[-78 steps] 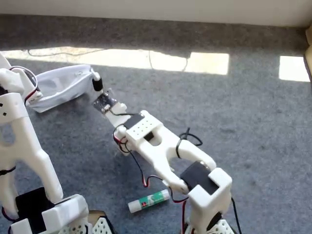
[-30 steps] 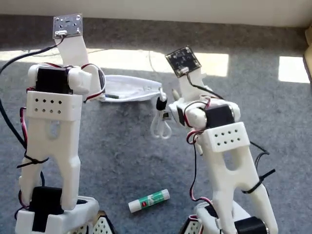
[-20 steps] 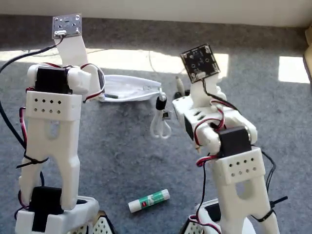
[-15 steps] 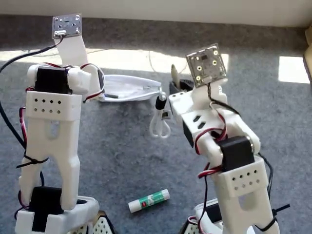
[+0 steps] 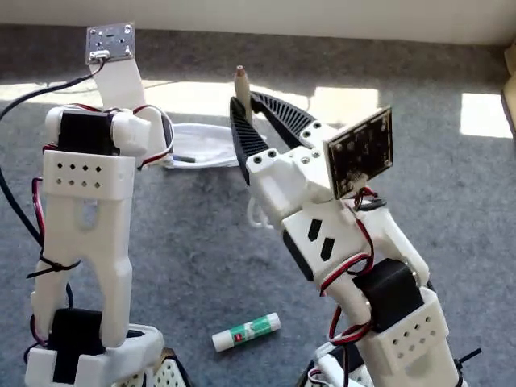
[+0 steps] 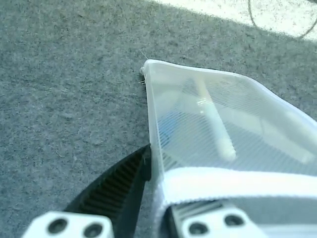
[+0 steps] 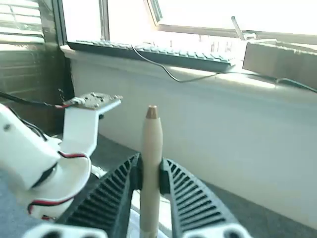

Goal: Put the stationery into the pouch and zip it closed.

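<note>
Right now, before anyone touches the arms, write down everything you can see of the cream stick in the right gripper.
The cream stick is slim, round and smooth, plastic by its look, ending in a small brown tip. It points tip up, clamped between the black ribbed fingers of the right gripper; nothing else touches it. Its lower end is hidden. In the high view it is raised above the grey carpet, near the pouch.

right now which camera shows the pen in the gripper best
The right wrist view: the pen stands clamped between the right gripper's jaws, with its shaft and brown tip in plain sight. The high view gives its tip and part of its shaft poking up above that gripper. The left wrist view faces the pouch instead.
</note>
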